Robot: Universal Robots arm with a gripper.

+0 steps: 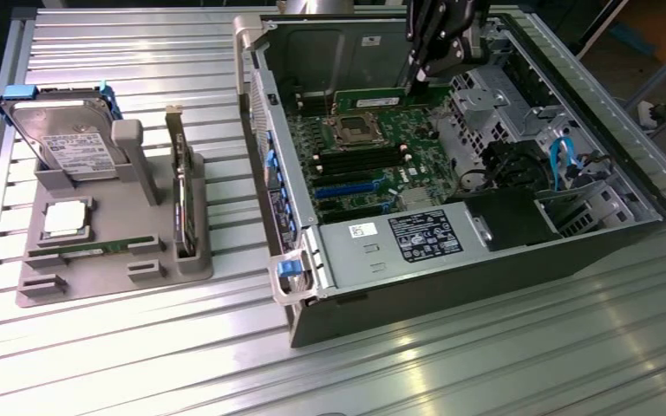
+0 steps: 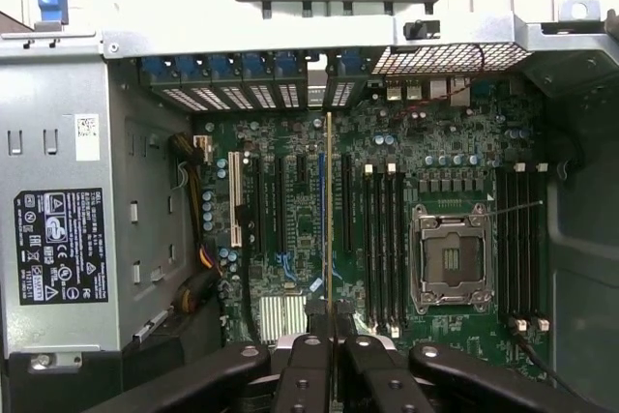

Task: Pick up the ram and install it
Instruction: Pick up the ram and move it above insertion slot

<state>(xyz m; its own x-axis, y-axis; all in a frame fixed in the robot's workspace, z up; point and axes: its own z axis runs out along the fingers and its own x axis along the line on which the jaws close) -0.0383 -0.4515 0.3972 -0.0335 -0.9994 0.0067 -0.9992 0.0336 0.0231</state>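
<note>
Edgewise, gripper [image 2: 330, 312] holds ram [image 2: 330, 200] above open case's motherboard [image 2: 300, 221]

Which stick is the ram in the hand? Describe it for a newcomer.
Find the open computer case on the exterior view's right. Over its motherboard, the hand grips the ram: a thin green stick held on edge, unlike the black slots fixed to the board.

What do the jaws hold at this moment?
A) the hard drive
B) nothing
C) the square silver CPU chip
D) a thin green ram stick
D: the gripper has its jaws shut on the ram, which is seen edge-on over the motherboard in the wrist view.
</note>
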